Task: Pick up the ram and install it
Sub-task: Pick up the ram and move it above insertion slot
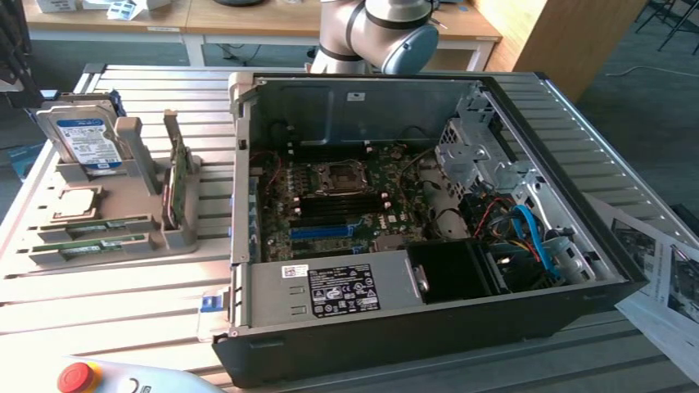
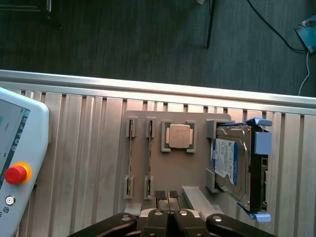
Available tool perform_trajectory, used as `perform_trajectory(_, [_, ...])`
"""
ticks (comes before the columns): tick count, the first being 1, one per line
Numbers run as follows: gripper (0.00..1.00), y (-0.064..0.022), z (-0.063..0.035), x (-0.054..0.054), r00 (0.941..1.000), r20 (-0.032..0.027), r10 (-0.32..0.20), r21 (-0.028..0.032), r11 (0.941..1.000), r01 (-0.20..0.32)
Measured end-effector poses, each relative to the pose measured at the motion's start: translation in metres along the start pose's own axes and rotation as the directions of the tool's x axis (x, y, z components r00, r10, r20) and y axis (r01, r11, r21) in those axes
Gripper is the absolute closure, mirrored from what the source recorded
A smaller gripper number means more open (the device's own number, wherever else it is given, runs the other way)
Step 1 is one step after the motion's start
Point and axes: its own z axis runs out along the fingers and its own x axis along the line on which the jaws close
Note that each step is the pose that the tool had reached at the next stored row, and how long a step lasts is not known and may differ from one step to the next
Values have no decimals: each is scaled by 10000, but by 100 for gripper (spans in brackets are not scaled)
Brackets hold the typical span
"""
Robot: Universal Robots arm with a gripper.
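Two ram sticks stand on edge in the grey holder tray (image 2: 197, 123), one stick (image 2: 131, 155) beside the other (image 2: 149, 155). In the exterior view they are the thin green sticks with whitish labels (image 1: 93, 228) at the tray's near corner (image 1: 44, 255), on the exterior view's left. My gripper (image 2: 166, 196) hangs above the tray, a short way from the sticks, fingers shut together and holding nothing. The motherboard (image 1: 327, 196) lies in the open computer case (image 1: 437, 327), with black memory slots (image 1: 327, 210) and a long blue slot (image 1: 327, 232).
The tray also carries a square processor (image 2: 178, 137), a hard drive with a blue bracket (image 2: 232, 165) and a taller green card (image 1: 175, 184) standing upright. A teach pendant with a red stop button (image 2: 16, 174) lies beside the tray. The table is slatted metal (image 2: 79, 148).
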Motion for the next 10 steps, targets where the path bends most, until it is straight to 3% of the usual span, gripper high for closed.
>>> perform_trajectory(10, [90,-2,61,1,10000,0,0,2,10000,0])
